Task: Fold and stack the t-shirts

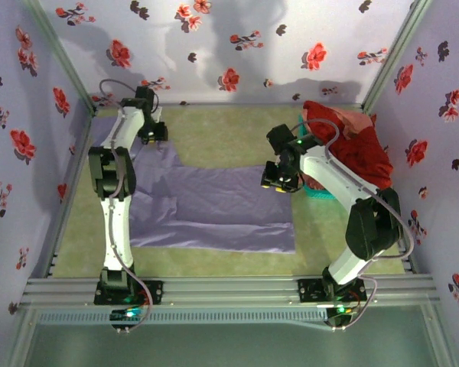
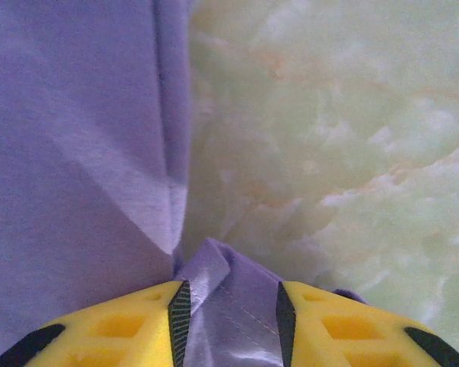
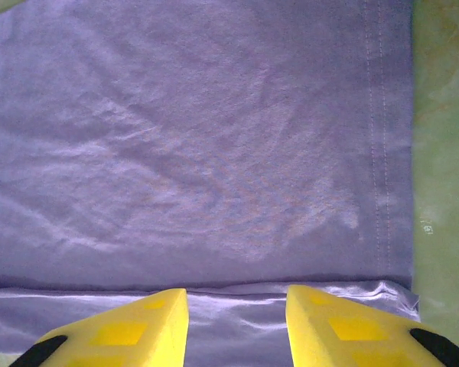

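Note:
A lavender t-shirt (image 1: 214, 206) lies spread flat across the green table (image 1: 222, 126). My left gripper (image 1: 151, 134) is at the shirt's far left corner. In the left wrist view its jaws (image 2: 229, 298) stand apart, and a raised fold of the lavender cloth (image 2: 222, 267) lies between the black pads. My right gripper (image 1: 279, 182) is well above the shirt near its right edge. Its yellow fingers (image 3: 237, 302) are open over a doubled-over strip of cloth (image 3: 237, 313) along the shirt's near edge. Red and pink t-shirts (image 1: 359, 149) are heaped at the back right.
A teal basket (image 1: 319, 195) sits under the red and pink heap, just right of my right gripper. Floral walls close in the back and both sides. Bare green table (image 2: 329, 153) shows beyond the shirt's far edge, and a metal rail (image 1: 222, 290) runs along the near edge.

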Available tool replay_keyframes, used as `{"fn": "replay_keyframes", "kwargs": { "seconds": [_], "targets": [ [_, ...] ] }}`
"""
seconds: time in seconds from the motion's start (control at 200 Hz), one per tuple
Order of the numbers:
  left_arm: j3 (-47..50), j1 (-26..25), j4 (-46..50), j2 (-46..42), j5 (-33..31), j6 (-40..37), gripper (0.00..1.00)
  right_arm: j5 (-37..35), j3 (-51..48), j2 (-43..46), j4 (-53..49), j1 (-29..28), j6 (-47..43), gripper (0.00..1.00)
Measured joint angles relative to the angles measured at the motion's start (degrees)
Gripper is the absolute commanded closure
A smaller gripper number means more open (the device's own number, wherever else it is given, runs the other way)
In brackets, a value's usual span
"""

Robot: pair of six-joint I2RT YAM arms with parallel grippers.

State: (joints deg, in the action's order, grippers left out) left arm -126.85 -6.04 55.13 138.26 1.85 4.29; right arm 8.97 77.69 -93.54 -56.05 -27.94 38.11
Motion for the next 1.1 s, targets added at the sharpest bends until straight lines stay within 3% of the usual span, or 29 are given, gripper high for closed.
{"fn": "replay_keyframes", "kwargs": {
  "seconds": [0.13,0.25,0.35,0.525,0.72,0.895,1.1],
  "targets": [
    [0.92,-0.85,-0.57,0.0,-3.23,-0.42,0.78,0.0,0.0,0.0,-0.02,0.0,0.0,0.6],
    [0.92,-1.42,-0.7,0.0,-7.23,-1.31,0.61,0.0,0.0,0.0,0.0,0.0,-0.02,0.6],
    [0.98,-2.16,-1.18,-0.02,-10.75,-3.08,0.58,0.0,0.0,0.0,0.0,0.0,0.0,0.6],
    [3.65,-4.28,-3.52,-1.57,-15.28,-5.09,0.61,0.02,0.0,0.0,0.0,0.0,-0.02,0.6],
    [4.22,-5.62,-5.01,-2.23,-19.45,-6.62,0.74,0.02,0.0,0.0,0.0,0.0,-0.07,0.6],
    [2.93,-5.64,-4.33,-2.23,-20.98,-7.13,0.74,0.02,0.0,0.0,0.0,0.0,-0.15,0.6],
    [2.71,-5.6,-4.09,-1.86,-21.42,-7.72,0.67,0.04,0.0,0.0,-0.02,0.74,-0.24,0.6]
  ]
}}
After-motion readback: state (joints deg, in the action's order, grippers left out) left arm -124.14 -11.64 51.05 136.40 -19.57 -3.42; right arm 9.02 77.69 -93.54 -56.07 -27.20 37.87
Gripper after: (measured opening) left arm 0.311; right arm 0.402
